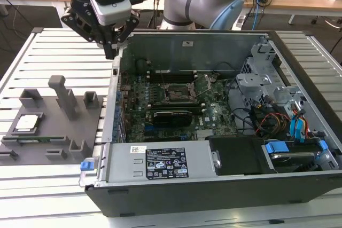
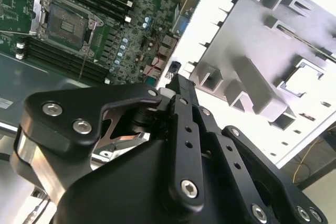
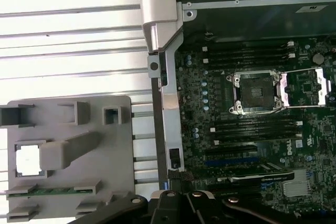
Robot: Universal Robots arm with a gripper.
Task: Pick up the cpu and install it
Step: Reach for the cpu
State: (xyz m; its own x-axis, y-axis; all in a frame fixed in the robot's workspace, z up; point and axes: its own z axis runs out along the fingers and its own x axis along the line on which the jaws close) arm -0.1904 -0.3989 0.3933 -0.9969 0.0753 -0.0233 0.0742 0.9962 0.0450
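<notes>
Black metal claw is hanging, in the exterior view, just above the wall of the open black computer case on the exterior view's left. Its 2 fingers are meeting at 1 tip and gripping nothing. The cpu, a small flat silver-grey square chip, is lying in a pocket of the grey moulded plastic tray, well apart from the claw and further toward the exterior view's left.

In the second wrist view, the claw is pointing at the gap between case and tray, with the tray's tall grey posts standing near its line.

In the first wrist view, the cpu is sitting square in its pocket, and the dark square socket frame is lying open.

Dropping with the fingers together would likely mean hitting the case wall. A tilted chip could be damaging the bare socket.
</notes>
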